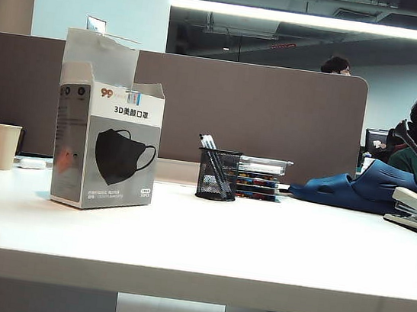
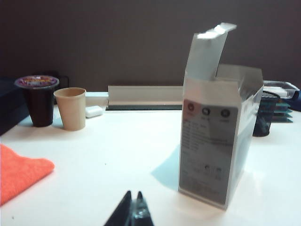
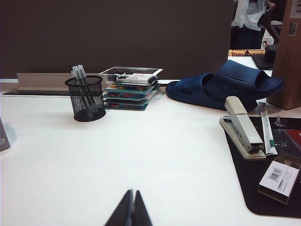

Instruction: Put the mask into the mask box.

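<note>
- The left gripper [image 2: 133, 209] sits high over the white table [image 2: 131, 150], its two dark fingers pressed together with nothing between them. It appears only in the left wrist view, not in the exterior view.
- The right gripper [image 3: 131, 209] is in the same state: fingers closed tight, empty, high over a bare stretch of table. It too is absent from the exterior view.
- The mask cannot be seen in any view, neither in a claw nor on the table. It may already be inside the carton, but the pictures do not show the carton's interior.
- Ahead of the left claw, a little to its right, stands the mask box [image 2: 221, 136]. It is upright with its top flap raised and the mouth open.
- To check on the mask, I would lift the left wrist camera above the open mouth rather than nudge the carton. It is tall and looks light enough to tip easily.
- An orange cloth [image 2: 19, 172] lies off to the left claw's near left.
- A paper cup [image 2: 70, 108] and a dark lidded cup [image 2: 37, 99] stand further ahead on that side.
- Ahead of the right claw, to its left, stands a mesh pen holder [image 3: 85, 99].
- A stapler [image 3: 242, 127] lies to its right, with a blue slipper [image 3: 225, 84] beyond that.
- Any sweep of either arm should stay clear of these.
</note>
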Controlling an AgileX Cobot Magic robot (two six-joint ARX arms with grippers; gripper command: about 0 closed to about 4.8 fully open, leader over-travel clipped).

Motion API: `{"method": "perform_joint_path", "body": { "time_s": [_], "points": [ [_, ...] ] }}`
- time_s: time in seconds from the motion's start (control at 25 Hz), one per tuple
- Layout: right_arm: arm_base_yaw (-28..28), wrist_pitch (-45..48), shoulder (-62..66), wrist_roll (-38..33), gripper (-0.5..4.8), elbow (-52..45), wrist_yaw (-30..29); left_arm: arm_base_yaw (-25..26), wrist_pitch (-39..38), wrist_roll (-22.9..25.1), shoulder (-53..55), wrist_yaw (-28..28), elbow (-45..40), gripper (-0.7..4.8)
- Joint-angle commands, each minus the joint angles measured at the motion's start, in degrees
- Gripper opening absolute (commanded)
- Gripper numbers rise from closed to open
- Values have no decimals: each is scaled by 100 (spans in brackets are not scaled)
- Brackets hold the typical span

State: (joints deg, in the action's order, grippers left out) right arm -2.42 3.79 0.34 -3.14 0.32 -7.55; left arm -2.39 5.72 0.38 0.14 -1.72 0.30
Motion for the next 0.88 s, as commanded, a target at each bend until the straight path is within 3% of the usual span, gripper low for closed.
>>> {"method": "perform_joint_path", "body": {
  "time_s": [0.04, 0.88],
  "points": [
    [-9, 101, -44, 15, -6, -24, 15, -2, -11, -2, -2, 0, 13, -6],
    [-7, 50, -44, 15, -5, -24, 11, -2, -15, 0, -2, 2, 13, -6]
  ]
}}
